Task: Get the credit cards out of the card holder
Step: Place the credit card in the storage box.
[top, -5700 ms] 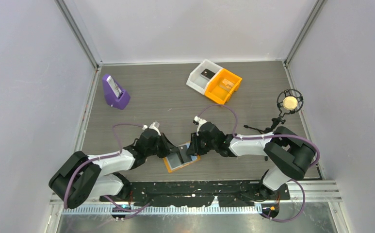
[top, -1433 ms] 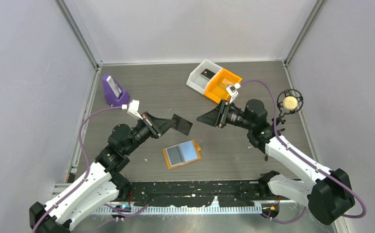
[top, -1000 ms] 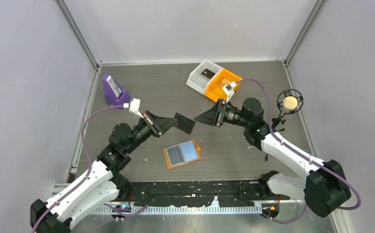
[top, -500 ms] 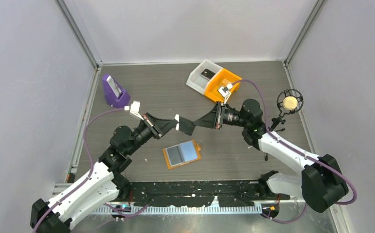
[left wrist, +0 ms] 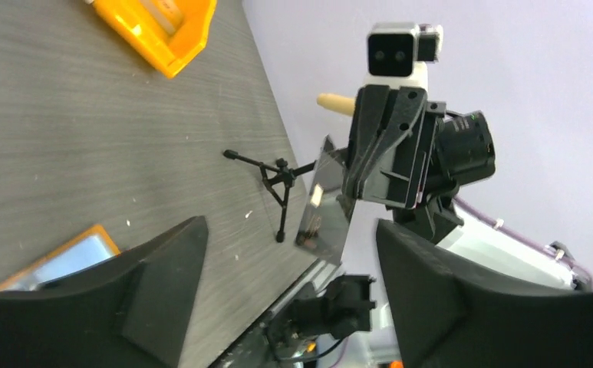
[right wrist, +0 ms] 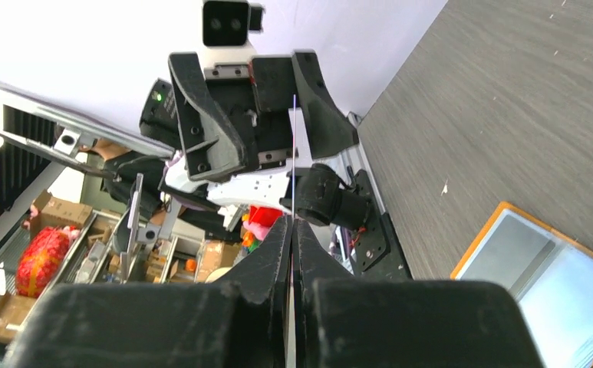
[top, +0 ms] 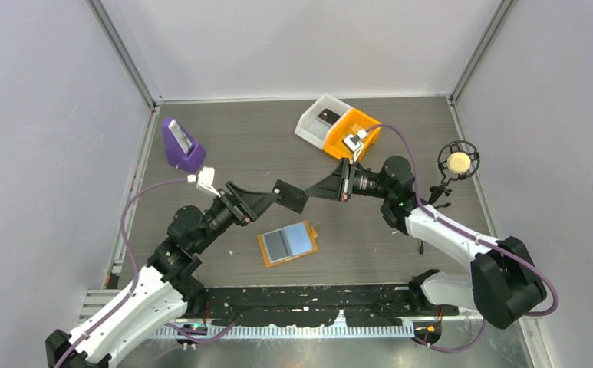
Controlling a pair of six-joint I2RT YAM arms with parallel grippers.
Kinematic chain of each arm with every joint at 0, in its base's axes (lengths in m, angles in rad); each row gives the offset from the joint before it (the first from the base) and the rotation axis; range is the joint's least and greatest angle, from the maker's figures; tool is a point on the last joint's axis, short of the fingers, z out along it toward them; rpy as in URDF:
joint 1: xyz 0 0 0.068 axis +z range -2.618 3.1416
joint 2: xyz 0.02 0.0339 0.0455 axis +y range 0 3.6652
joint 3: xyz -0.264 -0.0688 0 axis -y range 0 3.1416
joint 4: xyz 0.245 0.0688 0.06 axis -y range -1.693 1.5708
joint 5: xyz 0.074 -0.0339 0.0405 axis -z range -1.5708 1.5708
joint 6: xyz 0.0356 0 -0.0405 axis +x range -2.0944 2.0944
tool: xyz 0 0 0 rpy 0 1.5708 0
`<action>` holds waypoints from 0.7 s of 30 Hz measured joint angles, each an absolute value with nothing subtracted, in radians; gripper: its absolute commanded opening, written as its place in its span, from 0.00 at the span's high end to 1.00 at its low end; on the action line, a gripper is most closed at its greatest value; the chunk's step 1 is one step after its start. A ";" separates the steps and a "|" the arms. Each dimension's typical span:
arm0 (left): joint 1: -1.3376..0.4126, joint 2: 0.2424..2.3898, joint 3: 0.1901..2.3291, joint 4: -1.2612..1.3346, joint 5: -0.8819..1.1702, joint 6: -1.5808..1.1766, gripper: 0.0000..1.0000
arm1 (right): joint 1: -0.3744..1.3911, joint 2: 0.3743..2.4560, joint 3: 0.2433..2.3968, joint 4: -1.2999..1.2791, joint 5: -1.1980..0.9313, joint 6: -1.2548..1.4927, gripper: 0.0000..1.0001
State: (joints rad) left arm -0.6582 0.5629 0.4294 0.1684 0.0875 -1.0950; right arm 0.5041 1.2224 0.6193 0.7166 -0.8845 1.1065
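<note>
Raised clear of the table, between the two arms: one dark credit card, pinched at its right-arm end by the right gripper. Jaws there pressed tight on the card, with only its thin edge showing between them from the right wrist. Opposite, nose to nose with it, the left gripper, spread wide, gripping nothing. From the left wrist, card standing in the gap between the two black fingers, with space on either side and a small pale patch on its face. From above, card's free end just at the left fingertips; touching or not, impossible to tell there. Down on the table, the card holder, orange, lying flat and open like a book, light blue panels facing up. Placed nearer the arm bases than either gripper, almost straight below the held card in the overhead view, well apart from both sets of fingers and touched by neither. Caught at the lower left corner of the left wrist view, partly behind a finger, and at the lower right corner of the right wrist view. Whether more cards sit in its pockets, not possible to say. Farther back on the table, a white bin and an orange bin side by side and touching, behind the right gripper; a purple stand at the back left; a small tripod with a round head at the right edge.
</note>
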 measured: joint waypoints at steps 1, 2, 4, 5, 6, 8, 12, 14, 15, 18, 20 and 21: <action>-0.658 0.546 0.429 0.134 0.073 -1.082 0.01 | 0.499 1.223 0.625 0.707 -0.884 1.103 0.95; -0.658 0.531 0.430 0.095 0.059 -1.071 0.00 | 0.493 1.225 0.634 0.695 -0.884 1.099 0.95; -0.658 0.512 0.434 0.017 0.030 -1.049 0.00 | 0.477 1.234 0.671 0.658 -0.882 1.080 0.95; -0.658 0.505 0.440 -0.025 0.018 -1.029 0.00 | 0.467 1.243 0.694 0.641 -0.882 1.067 0.95; -0.658 0.499 0.451 -0.073 0.005 -1.007 0.00 | 0.455 1.256 0.727 0.616 -0.881 1.050 0.95; -0.658 0.500 0.478 -0.149 -0.009 -0.957 0.00 | 0.432 1.287 0.790 0.564 -0.876 1.010 0.95; -0.658 0.500 0.552 -0.293 -0.036 -0.837 0.00 | 0.382 1.407 1.013 0.355 -0.841 0.860 0.95; -0.658 0.502 0.603 -0.369 -0.050 -0.767 0.00 | 0.359 1.480 1.142 0.236 -0.815 0.779 0.95; -0.658 0.504 0.630 -0.405 -0.058 -0.729 0.00 | 0.347 1.522 1.214 0.168 -0.799 0.737 0.95; -0.658 0.504 0.700 -0.492 -0.083 -0.634 0.00 | 0.303 1.658 1.425 -0.009 -0.750 0.628 0.95; -0.658 0.505 0.727 -0.527 -0.100 -0.582 0.00 | 0.279 1.745 1.541 -0.104 -0.713 0.573 0.95; -0.658 0.504 0.734 -0.545 -0.113 -0.559 0.00 | 0.264 1.804 1.619 -0.165 -0.687 0.542 0.95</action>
State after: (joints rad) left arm -0.6582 0.5041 0.7338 -0.5446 -0.1131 -0.5591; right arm 0.2638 1.8042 1.6192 -0.1654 -0.6868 0.5415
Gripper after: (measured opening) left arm 0.995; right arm 0.068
